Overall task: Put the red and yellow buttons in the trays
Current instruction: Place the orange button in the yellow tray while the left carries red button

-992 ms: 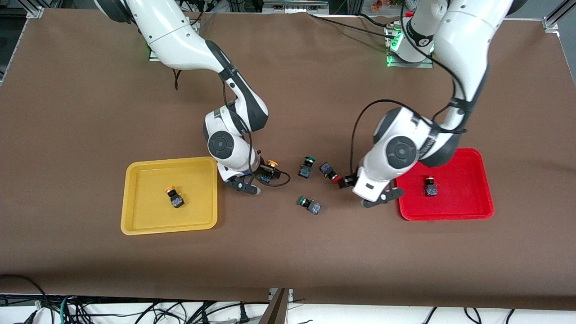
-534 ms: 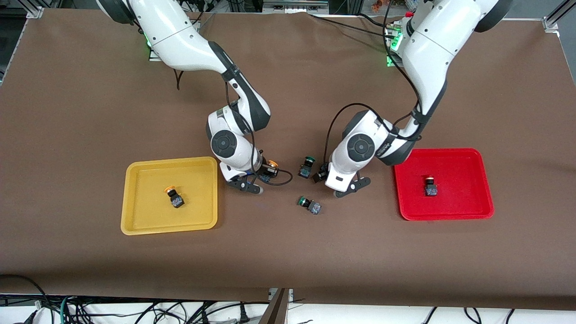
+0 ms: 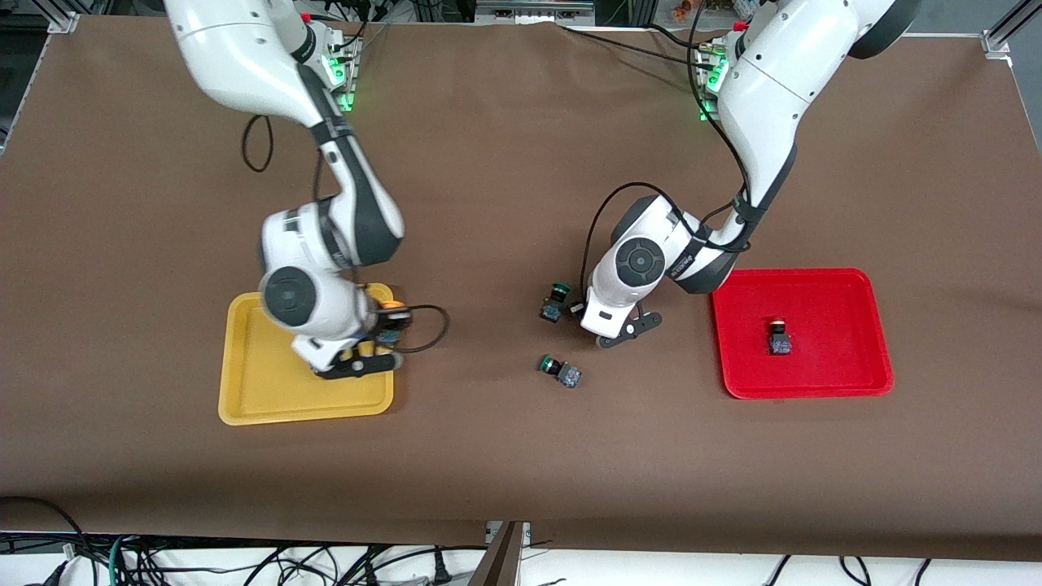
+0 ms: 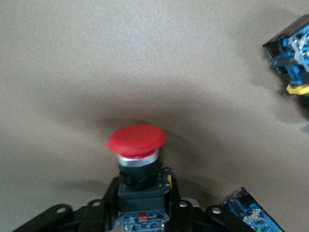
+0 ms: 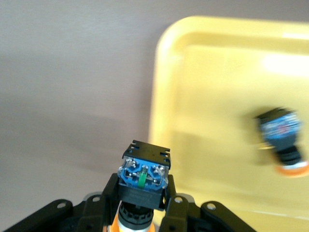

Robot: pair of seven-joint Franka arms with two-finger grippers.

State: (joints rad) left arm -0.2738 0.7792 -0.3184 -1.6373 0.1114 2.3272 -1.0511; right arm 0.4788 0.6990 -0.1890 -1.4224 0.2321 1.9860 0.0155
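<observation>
My right gripper is shut on a yellow button and holds it over the yellow tray's corner nearest the table's middle. In the right wrist view the held button shows its blue underside above the tray's rim, and a second yellow button lies in the tray. My left gripper is low at the table's middle, shut on a red button whose body sits between the fingers. Another red button lies in the red tray.
Two green buttons lie on the brown table: one right beside my left gripper, one nearer the front camera. Two button bodies show at the edges of the left wrist view.
My right arm has carried the yellow button from the table's middle to the yellow tray. My left gripper has moved from beside the red tray onto the red button.
</observation>
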